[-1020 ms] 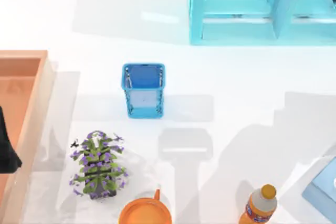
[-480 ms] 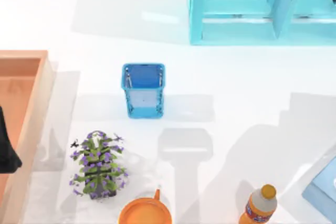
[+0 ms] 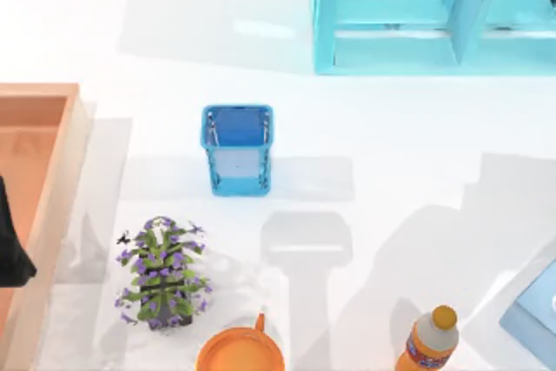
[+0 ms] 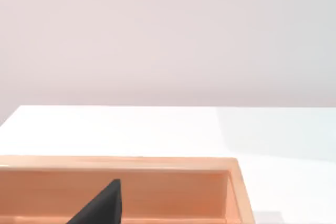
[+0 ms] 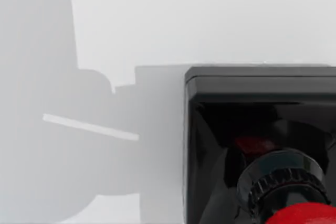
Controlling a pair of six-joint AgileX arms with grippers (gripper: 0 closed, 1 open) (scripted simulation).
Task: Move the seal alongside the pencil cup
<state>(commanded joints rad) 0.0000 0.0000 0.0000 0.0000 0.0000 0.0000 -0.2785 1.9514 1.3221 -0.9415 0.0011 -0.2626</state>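
The right arm is the one at work. Its wrist view looks down from close above the seal (image 5: 260,145), a small stamp with a glossy red round knob on a black square block base. The seal stands upright on the white desk (image 3: 391,145). Whether the right gripper is released or clenched I cannot tell, and nothing shows it grasping the seal. A grey arm shadow lies on the desk just beside the seal's base.

The step in hand looks like the reach for the seal, with the grasp not yet made. The carry to the pencil cup (image 3: 238,149) is also still to do. That is a blue, square-sided translucent cup with a mesh-like wall and a rounded rim, standing upright left of the desk's middle with bare desk on every side.

The next move, as I judge it, calls for settling squarely over the knob and closing on it or on the block. Then comes a lift clear of the desk and a carry toward the cup. The seal should be set down just beside a wall of the cup without knocking it.

The route needs some care. Near the front edge stand an orange plastic bottle with a yellow cap (image 3: 430,341), a round orange cup with a handle (image 3: 240,351) and a small potted plant with purple flowers (image 3: 162,274). A large light-blue shelf unit (image 3: 417,15) stands at the back.

The left arm (image 3: 12,241) is parked at the desk's left edge over an orange-tan wooden tray (image 3: 52,93). I cannot tell whether its gripper is released or clenched.
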